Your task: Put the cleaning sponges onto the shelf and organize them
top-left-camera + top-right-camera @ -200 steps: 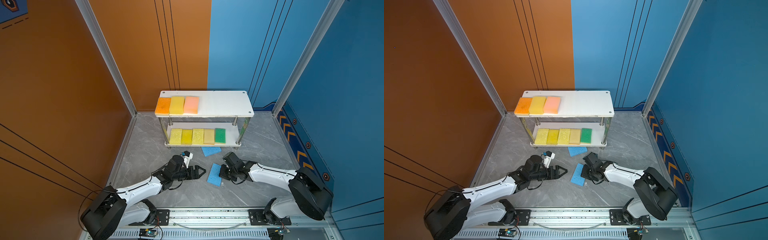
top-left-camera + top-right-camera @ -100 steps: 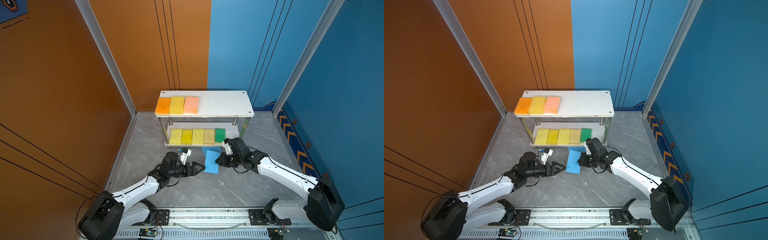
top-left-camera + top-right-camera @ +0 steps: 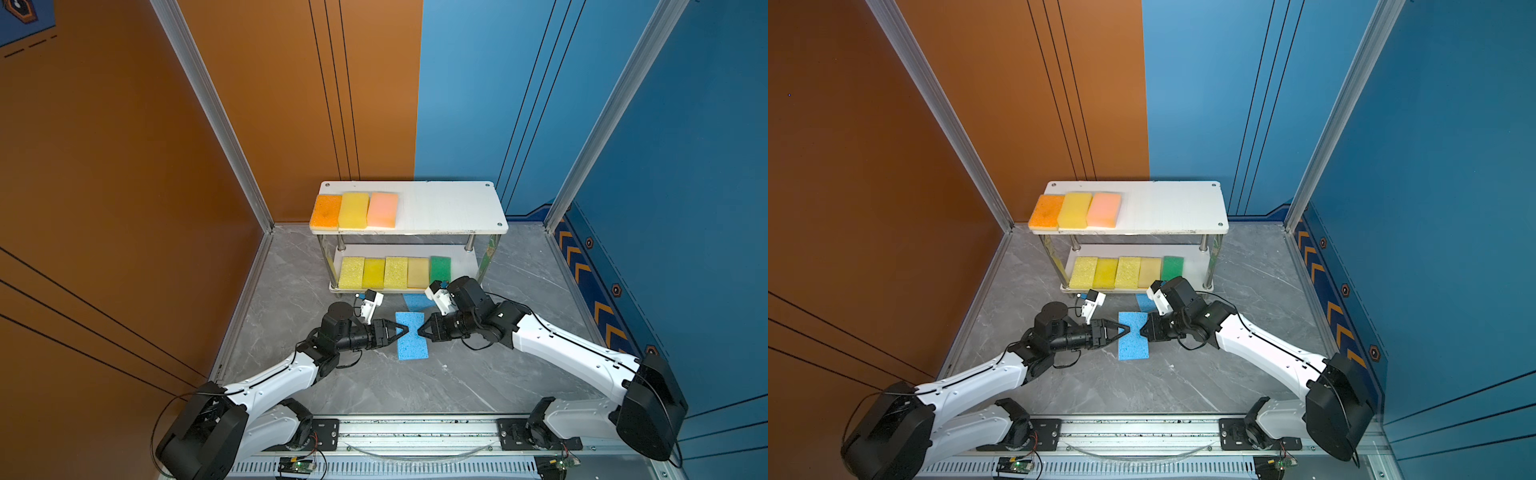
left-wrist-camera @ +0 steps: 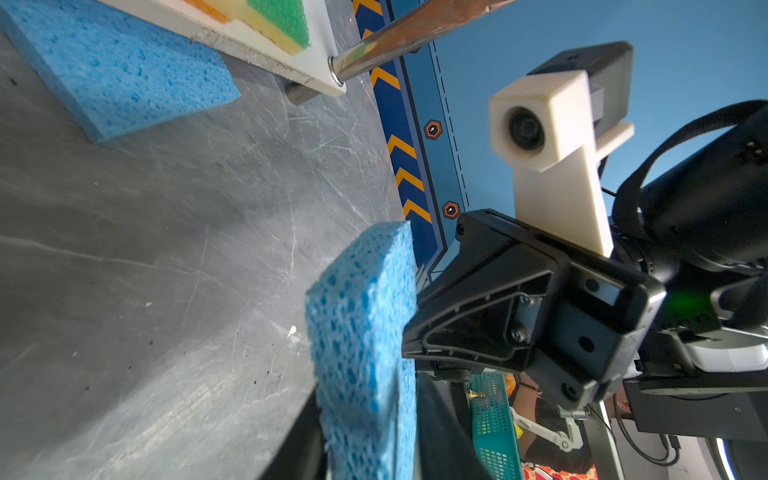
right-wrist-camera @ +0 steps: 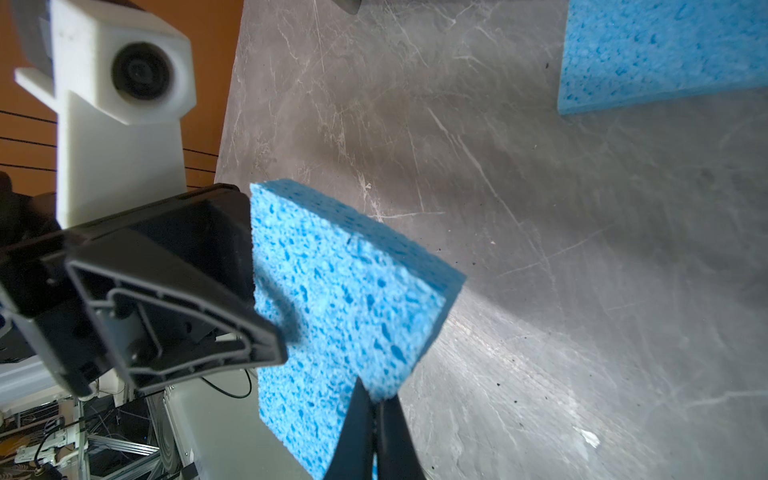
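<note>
Left gripper (image 3: 407, 331) closed from wide onto blue sponge (image 3: 411, 348), mid-air before shelf (image 3: 449, 208); my right gripper (image 3: 419, 332) pinches opposite edge. Both hold now. Handover ready, I judge: right lets go, left holds it briefly while right re-grips. On floor (image 3: 457, 374): second sponge (image 3: 412, 300).

Left arm (image 3: 274, 378) and right arm (image 3: 573, 353): white shells, small screws, black joint housings, bulkiest nearest the base rail (image 3: 415, 430). Thin black cables loop off the joints. Far from rail: black ribbed triangular fingers (image 5: 174, 303), white boxy wrist camera (image 4: 536, 120), round black lens.
</note>
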Controlling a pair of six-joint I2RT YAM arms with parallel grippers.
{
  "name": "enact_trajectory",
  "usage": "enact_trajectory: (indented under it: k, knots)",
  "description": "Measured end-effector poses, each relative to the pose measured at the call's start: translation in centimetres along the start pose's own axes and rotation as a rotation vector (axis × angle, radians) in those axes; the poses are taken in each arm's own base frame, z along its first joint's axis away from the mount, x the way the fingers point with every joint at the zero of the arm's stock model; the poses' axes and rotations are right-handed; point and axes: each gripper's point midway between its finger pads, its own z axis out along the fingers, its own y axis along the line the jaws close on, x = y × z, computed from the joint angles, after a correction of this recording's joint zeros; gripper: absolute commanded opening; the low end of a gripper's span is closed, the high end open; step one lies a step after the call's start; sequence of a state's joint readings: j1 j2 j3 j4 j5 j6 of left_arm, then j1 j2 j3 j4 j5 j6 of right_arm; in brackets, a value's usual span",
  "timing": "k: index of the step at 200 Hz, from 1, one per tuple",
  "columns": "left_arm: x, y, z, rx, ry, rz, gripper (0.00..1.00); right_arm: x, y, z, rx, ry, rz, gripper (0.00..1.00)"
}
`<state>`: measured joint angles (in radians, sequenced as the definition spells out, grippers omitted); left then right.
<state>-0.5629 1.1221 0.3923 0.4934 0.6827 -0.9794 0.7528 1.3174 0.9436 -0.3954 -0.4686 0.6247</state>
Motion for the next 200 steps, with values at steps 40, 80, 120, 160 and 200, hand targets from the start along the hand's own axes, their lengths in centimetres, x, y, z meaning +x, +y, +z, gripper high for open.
enact_trajectory:
  k: [40,80,120,160,200]
  knots:
    - [-0.4,-0.2,-0.2,0.008,-0.016,-0.007,0.0,0.1,0.0,-0.2,0.001,0.0,0.02,0.27]
    - [-1.4,-0.3,-0.9,0.015,-0.056,-0.009,0.0,0.6,0.5,-1.5,-0.033,-0.035,0.051,0.28]
    - [-1.6,-0.4,-1.0,0.019,-0.064,-0.016,0.0,1.2,1.0,-1.5,-0.05,-0.03,0.066,0.29]
    - [-1.7,-0.5,-1.0,0.021,-0.066,-0.017,0.0,1.5,1.5,-1.0,-0.062,-0.021,0.057,0.29]
    - [-2.0,-0.7,-1.3,0.026,-0.082,-0.018,0.0,1.4,1.5,-0.4,-0.062,-0.015,0.057,0.29]
